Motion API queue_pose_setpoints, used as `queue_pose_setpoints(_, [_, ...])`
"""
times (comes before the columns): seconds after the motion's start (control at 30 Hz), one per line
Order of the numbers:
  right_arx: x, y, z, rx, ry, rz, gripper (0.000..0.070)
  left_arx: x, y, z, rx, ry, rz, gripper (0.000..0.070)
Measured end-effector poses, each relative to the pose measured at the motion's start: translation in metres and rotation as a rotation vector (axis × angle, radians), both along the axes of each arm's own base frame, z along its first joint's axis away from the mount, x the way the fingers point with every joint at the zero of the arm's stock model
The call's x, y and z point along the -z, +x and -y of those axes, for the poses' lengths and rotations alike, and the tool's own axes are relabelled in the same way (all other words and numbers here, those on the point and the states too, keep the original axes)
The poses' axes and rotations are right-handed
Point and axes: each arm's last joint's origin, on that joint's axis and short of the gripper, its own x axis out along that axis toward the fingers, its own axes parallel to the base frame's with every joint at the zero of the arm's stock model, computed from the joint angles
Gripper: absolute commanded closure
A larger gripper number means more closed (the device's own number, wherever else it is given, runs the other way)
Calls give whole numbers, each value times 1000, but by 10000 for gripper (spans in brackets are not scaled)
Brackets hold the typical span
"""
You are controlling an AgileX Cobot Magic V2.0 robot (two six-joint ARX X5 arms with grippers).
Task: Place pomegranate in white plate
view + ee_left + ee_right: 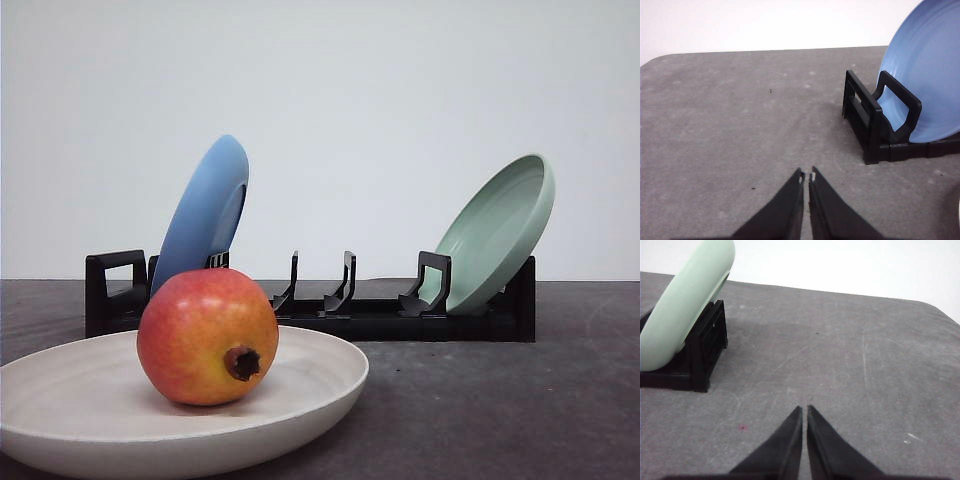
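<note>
Front view: pomegranate (207, 336) rests in white plate (320, 385).

Left hand (806, 176) closed, empty; right hand (804, 409) closed, empty.

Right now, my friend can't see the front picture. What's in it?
A round red-and-yellow pomegranate sits in a shallow cream-white plate on a dark grey table. Behind it, a black dish rack holds a leaning blue plate and a pale green plate.

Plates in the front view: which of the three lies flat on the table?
The white plate, which holds the pomegranate. The blue plate and the pale green plate both stand tilted in the black rack.
</note>
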Motion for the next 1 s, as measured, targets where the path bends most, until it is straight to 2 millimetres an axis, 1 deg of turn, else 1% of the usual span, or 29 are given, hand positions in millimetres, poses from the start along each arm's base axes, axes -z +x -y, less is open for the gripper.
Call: queue_pose_setpoints(1.0, [0,0,0,0,0,2,690,0,0,0,0,0,0,700])
